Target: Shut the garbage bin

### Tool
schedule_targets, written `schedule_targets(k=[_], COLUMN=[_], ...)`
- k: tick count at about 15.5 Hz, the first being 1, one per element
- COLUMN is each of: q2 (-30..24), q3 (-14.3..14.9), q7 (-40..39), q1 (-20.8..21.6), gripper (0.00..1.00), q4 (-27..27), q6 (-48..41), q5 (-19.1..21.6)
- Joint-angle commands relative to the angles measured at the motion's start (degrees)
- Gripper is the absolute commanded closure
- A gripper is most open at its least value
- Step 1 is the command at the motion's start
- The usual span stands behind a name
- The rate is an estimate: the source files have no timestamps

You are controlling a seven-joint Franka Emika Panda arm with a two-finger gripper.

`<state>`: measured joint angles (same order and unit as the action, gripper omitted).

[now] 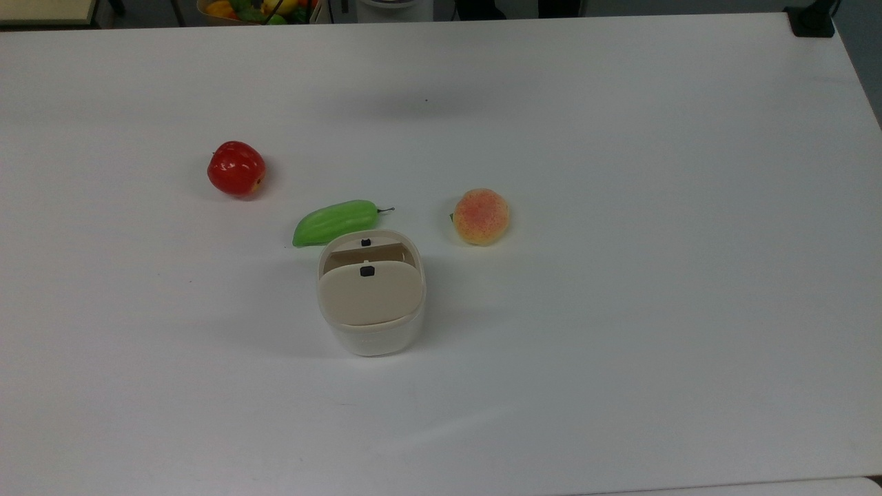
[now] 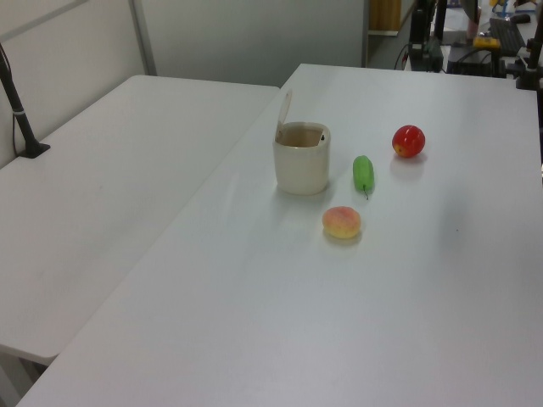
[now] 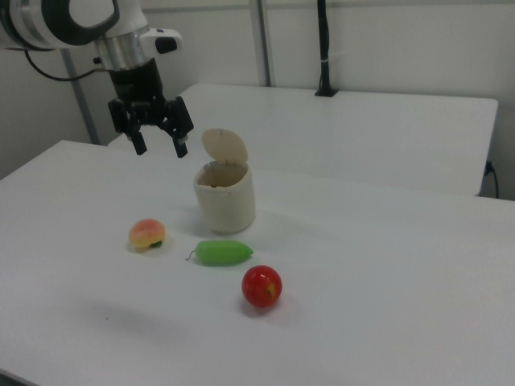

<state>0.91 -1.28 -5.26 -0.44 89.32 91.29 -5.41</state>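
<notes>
The garbage bin (image 1: 375, 331) (image 2: 302, 166) (image 3: 226, 199) is a small white tub standing near the middle of the white table. Its beige lid (image 1: 371, 292) (image 2: 283, 115) (image 3: 225, 146) stands raised on its hinge, with a black tab near the free edge, and the bin's mouth is uncovered. In the right view my gripper (image 3: 159, 147) hangs open in the air, up and to the left of the lid, touching nothing.
A green cucumber-like vegetable (image 1: 335, 222) (image 3: 223, 252) lies close beside the bin. A peach (image 1: 481, 216) (image 3: 147, 234) and a red apple (image 1: 236, 169) (image 3: 261, 286) sit farther off. A second table (image 2: 102, 186) adjoins this one. A black post (image 3: 323, 48) stands behind.
</notes>
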Motion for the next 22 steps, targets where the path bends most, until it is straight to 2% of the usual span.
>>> schedule_targets(k=[1, 13, 14, 15, 16, 17, 19, 20, 22], q2=[-1.2, -1.0, -1.0, -1.0, -1.0, -0.9, -0.9, -0.9, -0.9], q3=[0.0, 0.0, -0.1, 0.0, 0.0, 0.0, 0.0, 0.0, 0.0], q7=[0.1, -0.2, -0.5, -0.6, -0.6, -0.6, -0.6, -0.6, -0.6], q1=[0.1, 0.2, 0.2, 0.2, 0.2, 0.2, 0.2, 0.2, 0.2], gripper=[0.0, 0.0, 0.04, 0.09, 0.19, 0.33, 0.72, 0.86, 1.0], q4=[1.0, 1.0, 1.0, 1.0, 1.0, 1.1, 1.1, 1.1, 1.1], q6=[-1.2, -1.4, -1.4, -1.4, -1.2, -1.0, -1.0, -1.0, -0.9], q5=[-0.8, -0.8, -0.8, -0.8, -0.8, -0.8, -0.7, -0.7, -0.7])
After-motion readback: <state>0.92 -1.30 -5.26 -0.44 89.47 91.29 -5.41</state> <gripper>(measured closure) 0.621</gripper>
